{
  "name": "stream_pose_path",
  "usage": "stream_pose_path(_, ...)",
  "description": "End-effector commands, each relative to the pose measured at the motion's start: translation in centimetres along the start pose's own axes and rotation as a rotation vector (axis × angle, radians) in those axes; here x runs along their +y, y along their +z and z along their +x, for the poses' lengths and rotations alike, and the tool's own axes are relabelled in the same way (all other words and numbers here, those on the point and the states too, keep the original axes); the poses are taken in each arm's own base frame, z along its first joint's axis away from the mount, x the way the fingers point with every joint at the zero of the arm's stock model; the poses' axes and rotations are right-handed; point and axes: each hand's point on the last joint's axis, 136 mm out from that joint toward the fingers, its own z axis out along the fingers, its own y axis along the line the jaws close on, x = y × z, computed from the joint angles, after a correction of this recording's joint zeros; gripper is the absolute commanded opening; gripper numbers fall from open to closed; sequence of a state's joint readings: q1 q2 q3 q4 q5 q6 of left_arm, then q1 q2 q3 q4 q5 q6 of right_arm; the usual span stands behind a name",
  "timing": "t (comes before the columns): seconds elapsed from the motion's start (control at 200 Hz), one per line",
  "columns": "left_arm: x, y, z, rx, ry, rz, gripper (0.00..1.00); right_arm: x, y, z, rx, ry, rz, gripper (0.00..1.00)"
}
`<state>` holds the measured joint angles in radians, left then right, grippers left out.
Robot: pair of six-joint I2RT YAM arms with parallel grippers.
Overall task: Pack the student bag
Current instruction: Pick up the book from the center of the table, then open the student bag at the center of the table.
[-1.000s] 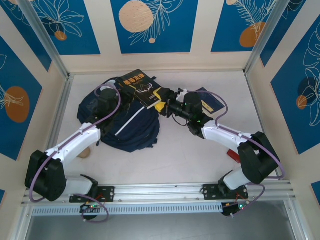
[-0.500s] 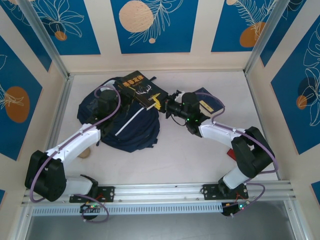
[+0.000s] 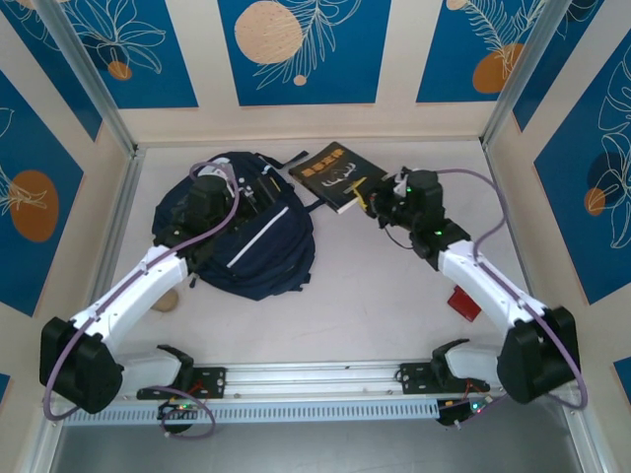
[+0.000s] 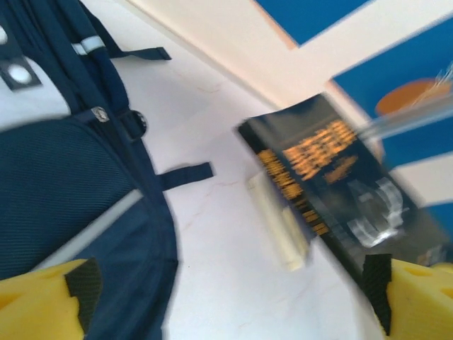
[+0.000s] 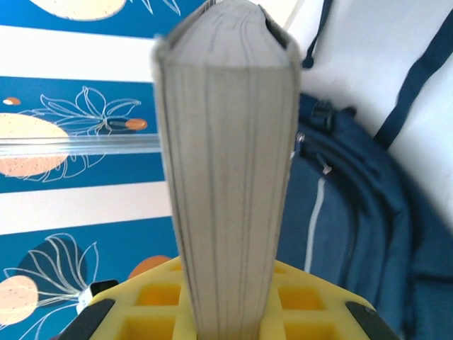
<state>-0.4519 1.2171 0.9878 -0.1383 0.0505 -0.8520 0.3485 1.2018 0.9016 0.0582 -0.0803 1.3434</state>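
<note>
One student bag [image 3: 251,246], navy with a white stripe, is laid on the tabletop [image 3: 375,296] at centre left of the top view. One dark book [image 3: 335,175], just right of the bag at upper centre, is gripped by the closed right tool [image 5: 230,304]. The left tool [image 4: 230,301] is spread wide over the bag's top.
</note>
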Motion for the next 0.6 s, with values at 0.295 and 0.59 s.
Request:
stream_pose_path(0.295, 3.8, -0.7, 7.3, 0.401, 0.580, -0.223, 1.00, 2.0, -6.6, -3.3, -0.090, -0.247, 0.097, 0.02)
stream_pose_path(0.59, 7.3, 1.9, 10.0, 0.584, 0.775, -0.423, 0.86, 0.4, -6.9, -3.6, -0.084, -0.205, 0.131, 0.02)
